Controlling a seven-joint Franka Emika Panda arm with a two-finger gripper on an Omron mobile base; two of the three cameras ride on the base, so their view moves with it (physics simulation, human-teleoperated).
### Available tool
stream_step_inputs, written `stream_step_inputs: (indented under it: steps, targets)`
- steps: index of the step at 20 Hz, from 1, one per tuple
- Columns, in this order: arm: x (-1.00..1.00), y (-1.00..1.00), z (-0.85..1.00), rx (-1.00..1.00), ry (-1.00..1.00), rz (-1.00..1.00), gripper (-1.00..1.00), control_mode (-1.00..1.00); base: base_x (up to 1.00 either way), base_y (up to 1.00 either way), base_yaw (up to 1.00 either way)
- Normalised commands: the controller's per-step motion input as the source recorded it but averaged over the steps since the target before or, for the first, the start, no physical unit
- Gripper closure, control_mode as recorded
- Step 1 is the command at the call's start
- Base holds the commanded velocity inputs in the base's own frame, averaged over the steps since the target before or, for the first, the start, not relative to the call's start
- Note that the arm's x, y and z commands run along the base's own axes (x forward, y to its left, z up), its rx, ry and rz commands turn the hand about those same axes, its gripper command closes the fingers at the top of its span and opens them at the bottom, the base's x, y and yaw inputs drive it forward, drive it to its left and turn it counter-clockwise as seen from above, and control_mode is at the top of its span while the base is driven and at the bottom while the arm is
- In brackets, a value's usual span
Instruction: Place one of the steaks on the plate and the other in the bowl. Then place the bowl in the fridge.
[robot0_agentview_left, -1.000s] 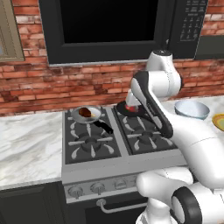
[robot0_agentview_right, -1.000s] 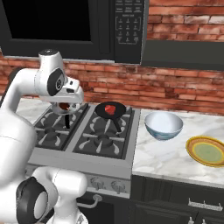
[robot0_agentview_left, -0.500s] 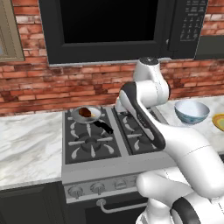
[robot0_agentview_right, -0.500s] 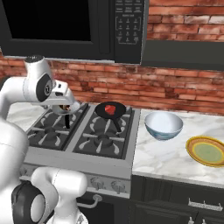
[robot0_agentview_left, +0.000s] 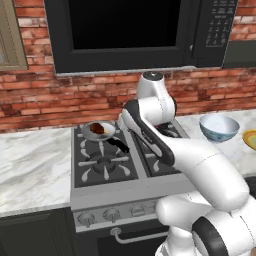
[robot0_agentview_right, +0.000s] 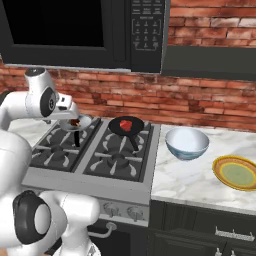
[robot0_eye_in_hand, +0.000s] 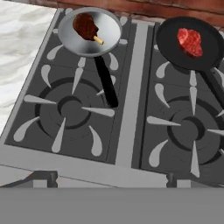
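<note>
A dark brown steak (robot0_eye_in_hand: 85, 26) lies in the silver pan (robot0_eye_in_hand: 89, 30) on the back left burner. The bright red steak (robot0_eye_in_hand: 189, 41) lies in the black pan (robot0_eye_in_hand: 190, 43) on the back right burner. My gripper (robot0_eye_in_hand: 108, 178) hangs above the front of the stove, open and holding nothing, its fingertips (robot0_eye_in_hand: 43, 177) spread wide. To the right of the stove, the pale blue bowl (robot0_agentview_right: 186, 142) stands on the marble counter. The yellow-olive plate (robot0_agentview_right: 236, 172) lies further right. The fridge is out of view.
The black stove (robot0_agentview_right: 95, 160) has raised grates, and both pan handles point toward its front. A microwave (robot0_agentview_right: 75, 30) hangs above against the brick wall. Marble counter (robot0_agentview_left: 30, 160) runs to the left of the stove.
The arm has swung left, from over the middle of the stove to over the left half of the stove near the silver pan. The gripper has stayed open.
</note>
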Motion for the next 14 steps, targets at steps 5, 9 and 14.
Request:
stream_step_inputs:
  steps: [5, 9, 14]
  targets:
    - [0.44, 0.36, -0.22, 0.01, 0.01, 0.0, -1.0, -1.0, 0.0, 0.0, 0.0]
    - [0.5, 0.37, -0.23, 0.0, 0.0, 0.0, -1.0, -1.0, 0.0, 0.0, 0.0]
    - [0.45, 0.18, -0.26, 0.0, 0.0, 0.0, -1.0, -1.0, 0.0, 0.0, 0.0]
